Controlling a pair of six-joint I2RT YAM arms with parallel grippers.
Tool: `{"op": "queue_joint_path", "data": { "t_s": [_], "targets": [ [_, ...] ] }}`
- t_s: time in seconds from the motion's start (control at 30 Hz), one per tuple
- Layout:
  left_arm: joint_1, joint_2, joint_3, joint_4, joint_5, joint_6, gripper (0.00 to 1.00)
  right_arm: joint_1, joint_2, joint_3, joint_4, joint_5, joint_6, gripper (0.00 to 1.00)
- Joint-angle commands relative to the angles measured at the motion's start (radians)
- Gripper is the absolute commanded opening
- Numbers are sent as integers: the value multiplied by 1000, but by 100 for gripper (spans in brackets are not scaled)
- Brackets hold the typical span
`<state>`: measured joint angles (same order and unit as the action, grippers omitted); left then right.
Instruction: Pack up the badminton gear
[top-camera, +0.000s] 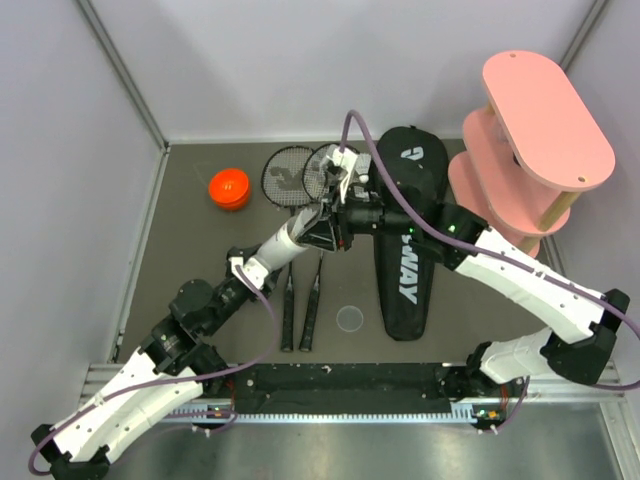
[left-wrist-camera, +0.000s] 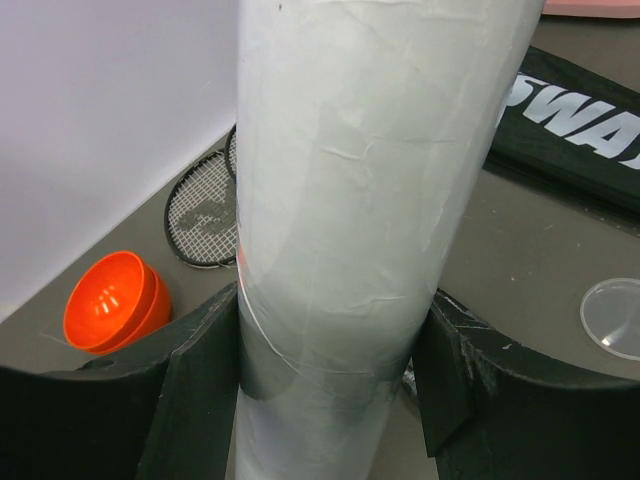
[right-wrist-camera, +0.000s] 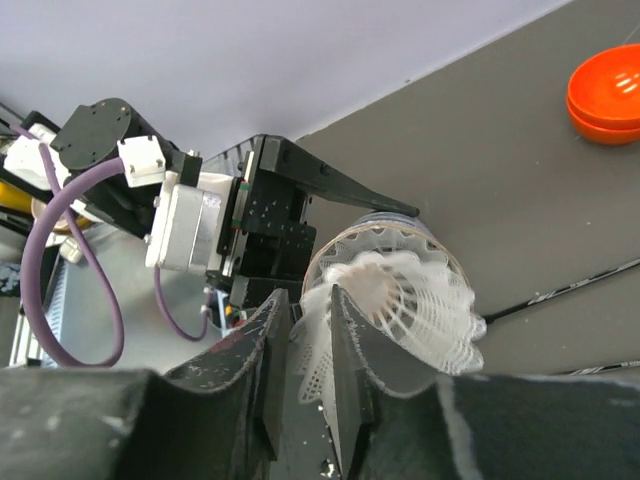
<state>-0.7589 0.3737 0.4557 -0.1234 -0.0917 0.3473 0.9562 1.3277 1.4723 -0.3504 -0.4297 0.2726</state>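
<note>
My left gripper (top-camera: 322, 232) (left-wrist-camera: 335, 330) is shut on the long white tube (left-wrist-camera: 370, 200), held above the table's middle; the tube's open mouth (right-wrist-camera: 385, 225) faces my right gripper. My right gripper (top-camera: 347, 207) (right-wrist-camera: 305, 300) is shut on the skirt of a white shuttlecock (right-wrist-camera: 400, 300) that sits in that mouth. Two stacked orange bowls lie apart at the back left. Two black rackets (top-camera: 288, 175) (top-camera: 322, 168) lie side by side with their handles toward me. The black CROSSWAY bag (top-camera: 410, 240) (left-wrist-camera: 580, 120) lies to their right. Other shuttlecocks are not visible.
A pink tiered oval shelf (top-camera: 530, 140) stands at the back right. A small clear round lid (top-camera: 352, 318) (left-wrist-camera: 612, 318) lies between the racket handles and the bag. White walls close the back and sides of the table.
</note>
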Motion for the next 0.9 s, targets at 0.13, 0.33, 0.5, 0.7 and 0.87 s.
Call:
{"op": "queue_joint_path", "data": {
  "t_s": [0.13, 0.33, 0.5, 0.7, 0.87],
  "targets": [
    [0, -1, 23, 77, 23, 13, 0, 12, 30, 79, -9, -92, 39, 54],
    [0, -12, 23, 73, 21, 15, 0, -37, -39, 37, 7, -92, 53, 57],
    [0, -9, 24, 74, 26, 13, 0, -70, -91, 5, -18, 47, 15, 39],
    [0, -9, 24, 74, 27, 13, 0, -54, -33, 49, -101, 155, -26, 6],
    [0, -6, 23, 73, 24, 15, 0, 2, 44, 97, -99, 143, -27, 2]
  ]
}}
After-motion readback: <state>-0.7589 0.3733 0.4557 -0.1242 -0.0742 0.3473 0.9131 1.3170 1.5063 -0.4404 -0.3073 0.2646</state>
